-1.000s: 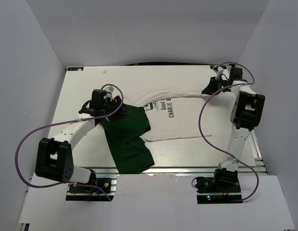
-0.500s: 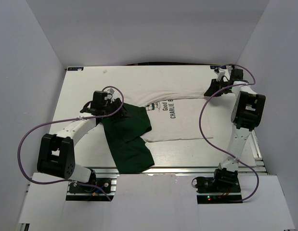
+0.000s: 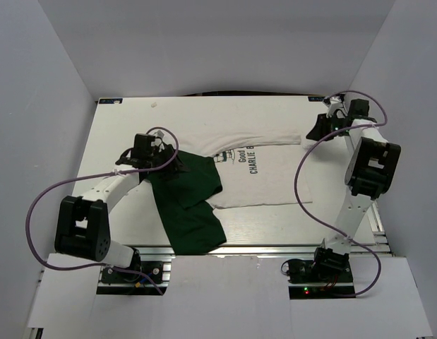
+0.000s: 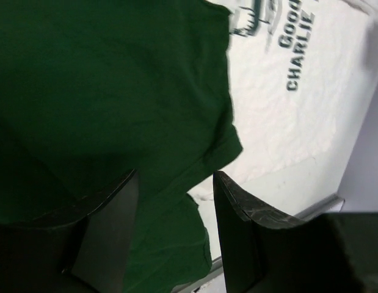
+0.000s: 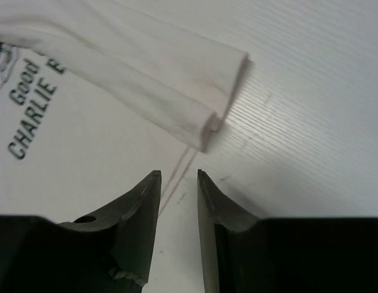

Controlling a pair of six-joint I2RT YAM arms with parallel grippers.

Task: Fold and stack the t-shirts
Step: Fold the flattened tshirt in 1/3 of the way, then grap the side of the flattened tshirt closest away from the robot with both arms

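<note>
One t-shirt (image 3: 264, 180) lies partly folded in the middle of the table, white with black "Charlie" print (image 3: 245, 157), with a separate dark green cloth (image 3: 190, 201) bunched over its left part. My left gripper (image 3: 173, 164) hovers open over the green cloth (image 4: 115, 91), with nothing held between its fingers (image 4: 237, 232). My right gripper (image 3: 313, 133) is open and empty just right of the shirt's folded white top edge (image 5: 164, 85), above bare table, with a small gap to the corner.
The white table (image 3: 126, 127) is enclosed by white walls at the back and sides. A metal rail (image 3: 274, 248) runs along the near edge. Purple cables (image 3: 34, 212) loop beside both arms. A small white scrap (image 3: 154, 104) lies at the far left.
My right gripper has drawn back to the right, off the shirt's folded top edge, which now lies flat on the table. My left gripper has barely shifted over the green cloth.
</note>
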